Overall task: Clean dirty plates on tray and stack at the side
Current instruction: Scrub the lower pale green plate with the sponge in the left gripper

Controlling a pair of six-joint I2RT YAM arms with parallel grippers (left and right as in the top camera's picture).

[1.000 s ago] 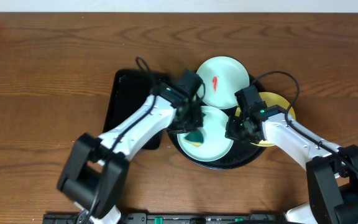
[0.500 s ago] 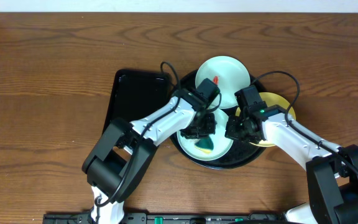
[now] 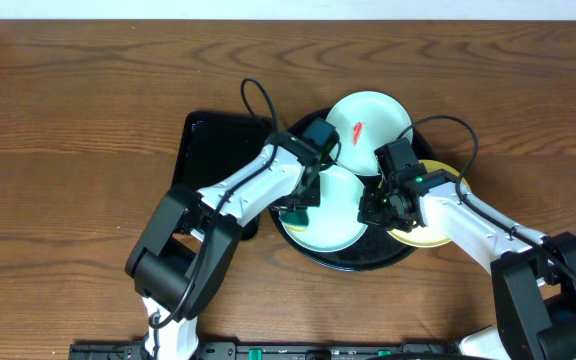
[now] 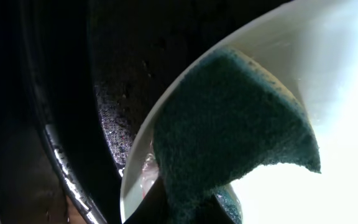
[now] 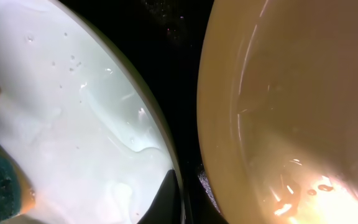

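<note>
The round black tray (image 3: 353,262) holds three plates. A pale blue-green plate (image 3: 340,215) lies in the middle. My left gripper (image 3: 303,208) is shut on a green sponge (image 4: 229,124) and presses it on this plate's left part (image 4: 334,112). My right gripper (image 3: 375,208) is shut on this plate's right rim (image 5: 92,124). A second blue-green plate (image 3: 373,118) with a red smear sits at the back. The pale yellow plate (image 3: 430,228) lies at the right, under my right arm; it also shows wet in the right wrist view (image 5: 291,106).
A rectangular black tray (image 3: 213,160) lies just left of the round tray, partly under my left arm. Brown wooden table (image 3: 68,150) all around. Cables loop above both wrists.
My left gripper has swept the sponge across the middle plate to its centre and back to its left side. The plates and the round tray have shifted slightly. The right gripper stays on the rim.
</note>
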